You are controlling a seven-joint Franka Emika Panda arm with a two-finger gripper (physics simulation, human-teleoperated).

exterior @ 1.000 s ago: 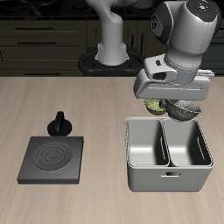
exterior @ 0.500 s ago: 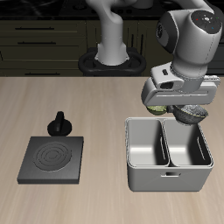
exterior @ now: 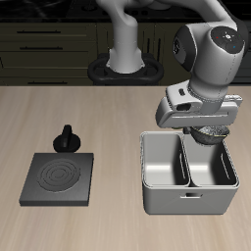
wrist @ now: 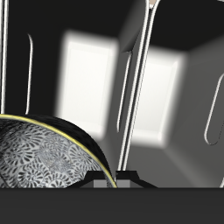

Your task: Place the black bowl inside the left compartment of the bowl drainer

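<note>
My gripper (exterior: pixel 209 127) is shut on the rim of the black bowl (exterior: pixel 219 133), which hangs tilted just above the back edge of the light-grey bowl drainer (exterior: pixel 186 202). The bowl is over the left compartment, the well farther from the flat black plate. In the wrist view the bowl's speckled inside (wrist: pixel 44 168) shows close up. Beyond it lie both wells of the drainer and the divider (wrist: pixel 133 96) between them. The fingertips themselves are mostly hidden by the hand and the bowl.
A flat black square plate with concentric rings (exterior: pixel 57 176) lies near the table's front edge. A small black knobbed object (exterior: pixel 67 138) stands just behind it. A round dark mount (exterior: pixel 125 69) sits at the back around the robot's base.
The gripper has carried the black bowl forward and down, from behind the drainer to just above its back rim.
</note>
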